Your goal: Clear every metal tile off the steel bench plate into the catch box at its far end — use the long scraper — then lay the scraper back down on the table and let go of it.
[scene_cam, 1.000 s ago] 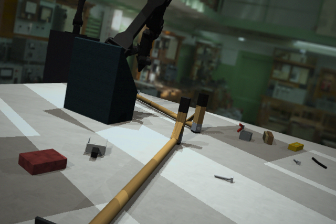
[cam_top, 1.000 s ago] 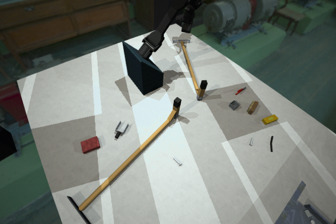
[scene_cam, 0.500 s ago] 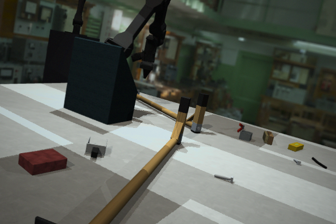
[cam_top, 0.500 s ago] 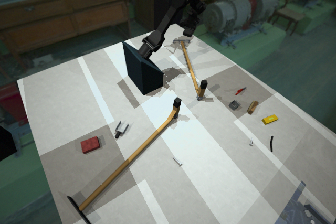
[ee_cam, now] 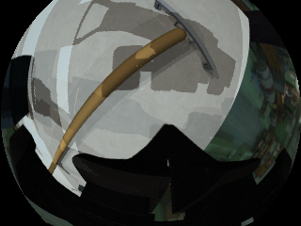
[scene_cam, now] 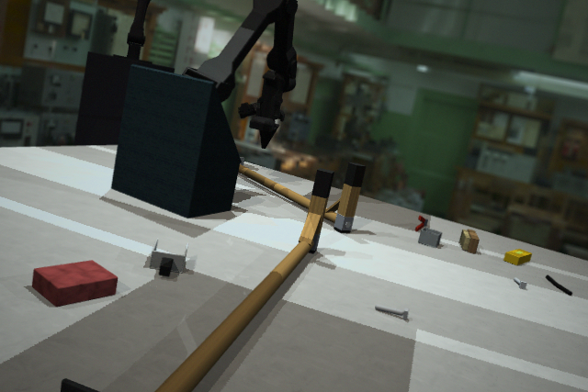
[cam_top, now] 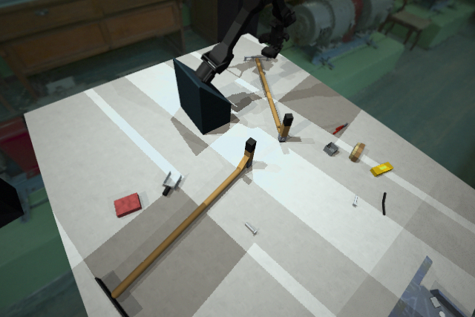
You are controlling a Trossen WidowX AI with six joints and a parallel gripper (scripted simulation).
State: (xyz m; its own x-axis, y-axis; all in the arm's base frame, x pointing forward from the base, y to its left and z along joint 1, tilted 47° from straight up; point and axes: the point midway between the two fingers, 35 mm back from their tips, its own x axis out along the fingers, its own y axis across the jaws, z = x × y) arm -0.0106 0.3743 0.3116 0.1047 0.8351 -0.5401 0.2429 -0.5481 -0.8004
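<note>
My gripper (cam_top: 270, 53) (scene_cam: 266, 142) (ee_cam: 167, 128) is shut and empty, in the air above the table's far end, near the grey head of one long tool. That tool has a wooden handle (cam_top: 268, 94) (scene_cam: 280, 190) (ee_cam: 113, 85), a toothed-looking grey head (ee_cam: 203, 56) and an upright black-topped grip (cam_top: 286, 125) (scene_cam: 350, 193). A second long tool with a wooden handle (cam_top: 184, 226) (scene_cam: 246, 307) lies in front, with a flat black blade (cam_top: 109, 295) and its own upright grip (cam_top: 250, 148) (scene_cam: 321, 193). The bluish steel plate (cam_top: 407, 300) is cut off at lower right, with small pale pieces (cam_top: 434, 301); the catch box cannot be made out.
A dark wedge-shaped base (cam_top: 199, 102) (scene_cam: 161, 140) carries the arm. A red block (cam_top: 128, 205) (scene_cam: 74, 282) and a metal bracket (cam_top: 172, 180) (scene_cam: 169, 259) lie left. A bolt (cam_top: 251, 228) (scene_cam: 391, 311), a yellow block (cam_top: 381, 168) (scene_cam: 517, 256) and other small items lie right.
</note>
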